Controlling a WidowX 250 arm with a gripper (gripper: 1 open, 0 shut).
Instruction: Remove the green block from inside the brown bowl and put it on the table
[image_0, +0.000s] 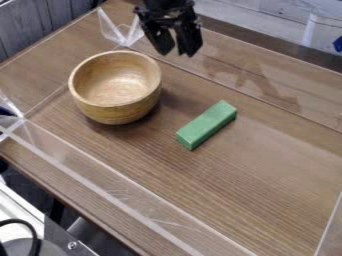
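The green block (206, 125) lies flat on the table (254, 170), to the right of the brown bowl (116, 87) and apart from it. The bowl shows a bare, pale inside. My gripper (174, 40) hangs open above the table's far side, up and to the right of the bowl, well clear of the block. Nothing sits between its dark fingers (189, 40).
Clear plastic walls (80, 165) run along the table's edges, with a folded clear piece (120, 30) at the far corner behind the bowl. Dark cables (20, 235) hang below the near left edge.
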